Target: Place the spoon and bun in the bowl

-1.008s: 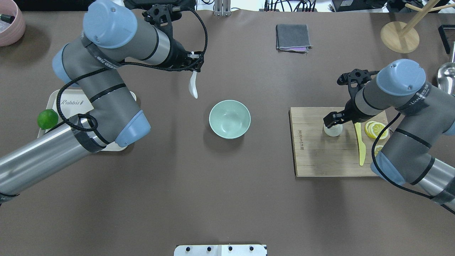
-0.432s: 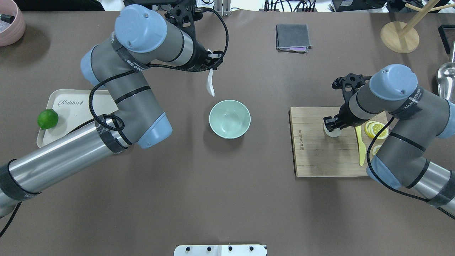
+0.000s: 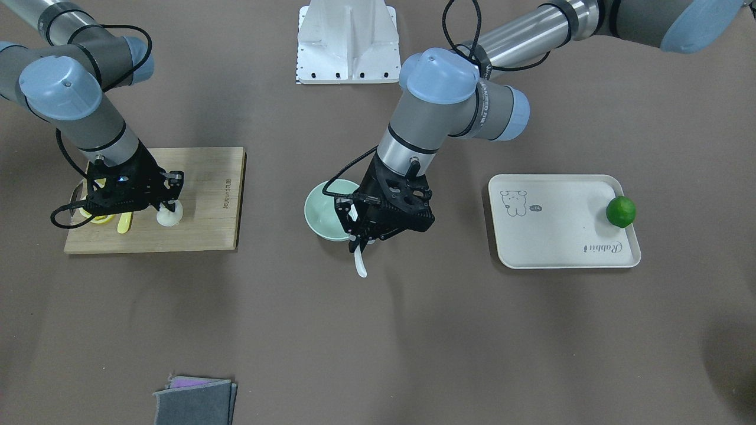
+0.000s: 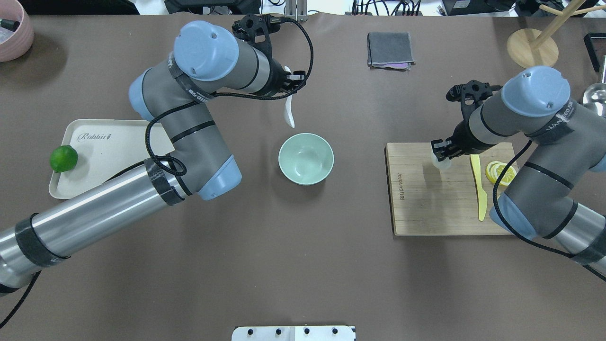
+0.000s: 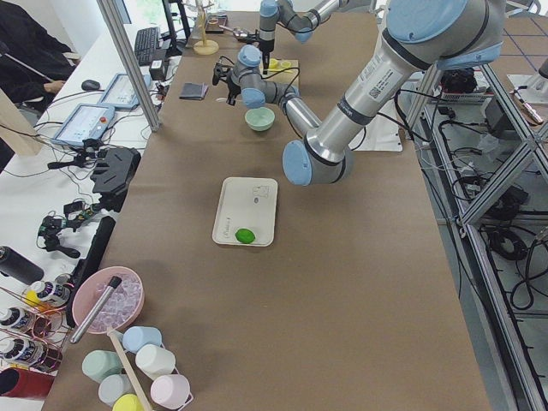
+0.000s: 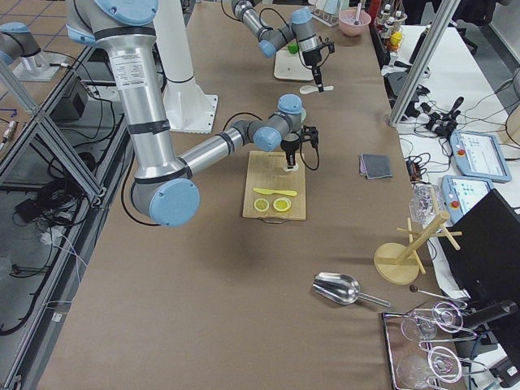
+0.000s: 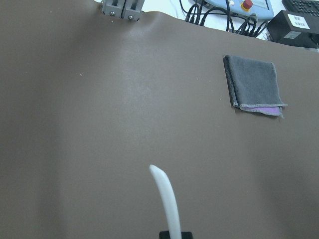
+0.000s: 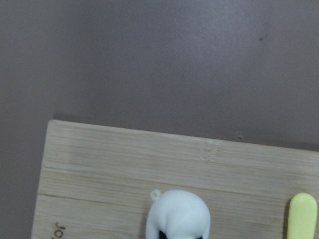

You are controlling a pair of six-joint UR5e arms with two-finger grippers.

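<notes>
The small white soup spoon (image 4: 289, 116) was gripped by the left end effector (image 4: 289, 81), the round white pleated bun (image 4: 441, 164) by the right end effector (image 4: 442, 150). Centring over the pale mint-green bowl (image 4: 306, 136) beside the left one was judged next.

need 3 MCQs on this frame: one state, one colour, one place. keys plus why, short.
1. The left gripper has its jaws: A open, empty; B shut on the spoon; C shut, empty.
2. The bowl is: A mint green; B pink; C yellow.
3. The lime sits: A in the bowl; B in the left gripper; C on the tray.

Key:
1 B, the spoon hangs from the shut jaws.
2 A, it reads pale green in both table views.
3 C, it rests at the tray's edge.
</notes>
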